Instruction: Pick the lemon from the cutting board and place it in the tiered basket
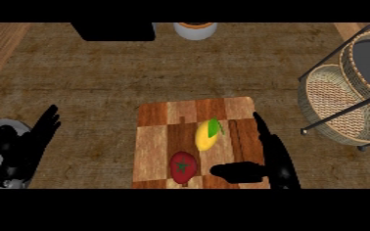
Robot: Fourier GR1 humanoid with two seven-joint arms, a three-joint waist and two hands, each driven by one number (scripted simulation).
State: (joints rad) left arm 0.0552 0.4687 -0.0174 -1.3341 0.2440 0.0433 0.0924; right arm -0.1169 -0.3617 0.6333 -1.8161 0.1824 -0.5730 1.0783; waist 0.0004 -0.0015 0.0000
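1. Right hand (271, 164): black, low on the checkered wooden cutting board (155, 132), along its right edge. Fingers straight, pointing up the view; thumb stuck out leftward toward the fruit. Open, nothing in it.
2. Just left of the thumb tip, and apart from it: a dark red rounded fruit with a green stem star (183, 166), lying on the board's lower part.
3. Above the thumb, left of the fingers: the yellow oval lemon with a green leaf (208, 135), near the middle of the board, tilted, leaf end uppermost. Near the hand but not touching it; a strip of bare board shows between them.
4. Board sits on the brown mottled worktop (94, 73).
5. Far right, well apart from the board: the woven wicker tiered basket on a dark wire frame (334, 100), partly cut by the view's edge. No lemon in it.
6. Top edge: a black box (115, 31) and a grey round pot (195, 30), out of the way.
7. Left hand (33, 137): open, resting at the left edge, fingers up, holding nothing.
8. Judgement: step in hand is the approach; the pick is not yet made. Next move calls for shifting the right hand left and slightly up so thumb and fingers bracket the lemon, keeping clear of the red fruit, then closing.
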